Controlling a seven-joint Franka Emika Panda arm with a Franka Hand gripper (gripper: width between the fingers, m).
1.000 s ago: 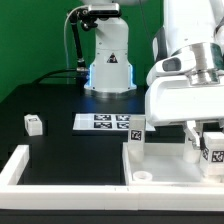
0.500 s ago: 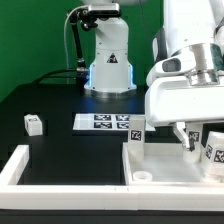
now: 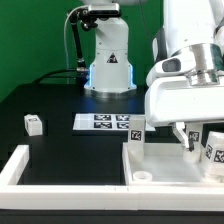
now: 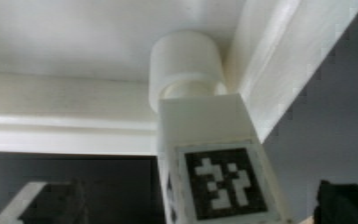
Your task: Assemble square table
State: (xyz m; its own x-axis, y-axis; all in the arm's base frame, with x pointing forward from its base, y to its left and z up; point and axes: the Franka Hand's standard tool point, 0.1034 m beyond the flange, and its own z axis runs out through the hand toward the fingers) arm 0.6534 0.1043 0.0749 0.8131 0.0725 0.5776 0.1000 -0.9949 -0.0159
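A: Tool (image 4: 194, 200) state?
B: Spread wide, fingers (image 4: 30, 204) either side of the tagged leg (image 4: 208, 140), not pinching it
A: Where was the square tabletop (image 3: 170, 172)?
B: Flat on the desk (image 3: 60, 105), exterior view's right, and that leg stood on end at one of its corners
A: Risk?
B: Leg probably wasn't seated tight, so a finger clipping it on retreat could've tilted it or popped it out. A spare leg block (image 3: 33, 123) lay well apart, near the marker board (image 3: 103, 122)
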